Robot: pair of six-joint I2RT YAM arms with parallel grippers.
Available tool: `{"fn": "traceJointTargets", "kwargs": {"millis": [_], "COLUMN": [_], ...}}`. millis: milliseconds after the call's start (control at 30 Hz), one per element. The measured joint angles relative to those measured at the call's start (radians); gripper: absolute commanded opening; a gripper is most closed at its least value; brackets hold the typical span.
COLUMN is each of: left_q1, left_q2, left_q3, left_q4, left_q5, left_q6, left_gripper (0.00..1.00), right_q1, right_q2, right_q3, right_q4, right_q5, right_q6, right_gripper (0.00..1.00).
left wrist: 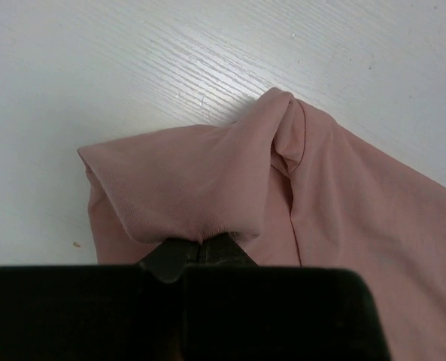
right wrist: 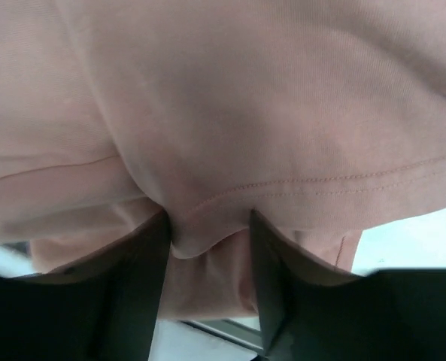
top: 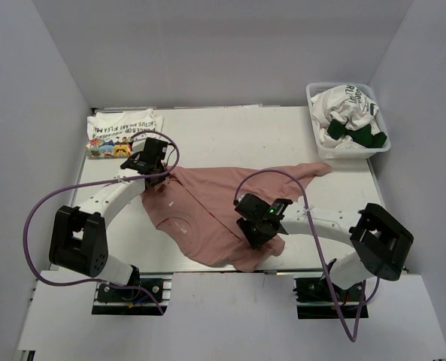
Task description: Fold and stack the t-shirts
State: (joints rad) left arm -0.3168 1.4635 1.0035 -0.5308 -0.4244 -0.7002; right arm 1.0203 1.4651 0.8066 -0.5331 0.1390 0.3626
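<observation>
two robot arms worked a pink shirt (top: 207, 203) that lay spread but rumpled on a white table (top: 230, 128), stretching between the two tools. the left gripper (top: 165, 173) had its fingers closed together on a bunched corner of the shirt, seemingly the sleeve or shoulder; its wrist view showed the cloth pinched right at the tips and fanning out ahead of them. the right gripper (top: 255, 238) was still closing on a fold of the hem, which lay between its parted fingers, with creases running out from that spot and the cloth draped above its camera.

the step in hand looked like spreading the shirt flat before folding. to do it well, both grips would probably need to hold only the layer meant, then draw away from each other evenly, low over the table, so the soft knit pulls smooth rather than twisting or dragging into ridges.

the fabric looked thin, matte and limp, with a stitched hem line. the table had a faint wood grain. just beyond the left gripper lay a folded white shirt (top: 121, 134) with a bright cartoon print. well off to the right gripper's far side, a white plastic basket (top: 350, 153) held crumpled white and green shirts (top: 343, 113).
</observation>
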Motion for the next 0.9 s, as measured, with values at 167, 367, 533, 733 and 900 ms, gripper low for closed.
{"fn": "traceJointTargets", "kwargs": {"millis": [167, 367, 533, 733, 900], "left_q1": [0.0, 0.0, 0.0, 0.0, -0.004], "left_q2": [-0.011, -0.02, -0.026, -0.048, -0.134], "left_q3": [0.0, 0.0, 0.006, 0.106, 0.277], "left_q4": [0.006, 0.008, -0.007, -0.057, -0.072], "left_q5": [0.0, -0.001, -0.011, -0.035, -0.046], "left_q6": [0.0, 0.0, 0.0, 0.014, 0.04], "left_gripper": [0.0, 0.0, 0.0, 0.0, 0.0], "right_q1": [0.003, 0.001, -0.028, -0.189, -0.256], "right_q2": [0.008, -0.066, -0.103, -0.205, -0.409], "right_q3": [0.002, 0.01, 0.066, 0.186, 0.284], "right_q4": [0.003, 0.014, 0.019, 0.026, 0.146], "right_q5": [0.044, 0.124, 0.289, 0.559, 0.733], "right_q6": [0.026, 0.056, 0.095, 0.116, -0.016], "right_gripper": [0.14, 0.0, 0.0, 0.0, 0.0]}}
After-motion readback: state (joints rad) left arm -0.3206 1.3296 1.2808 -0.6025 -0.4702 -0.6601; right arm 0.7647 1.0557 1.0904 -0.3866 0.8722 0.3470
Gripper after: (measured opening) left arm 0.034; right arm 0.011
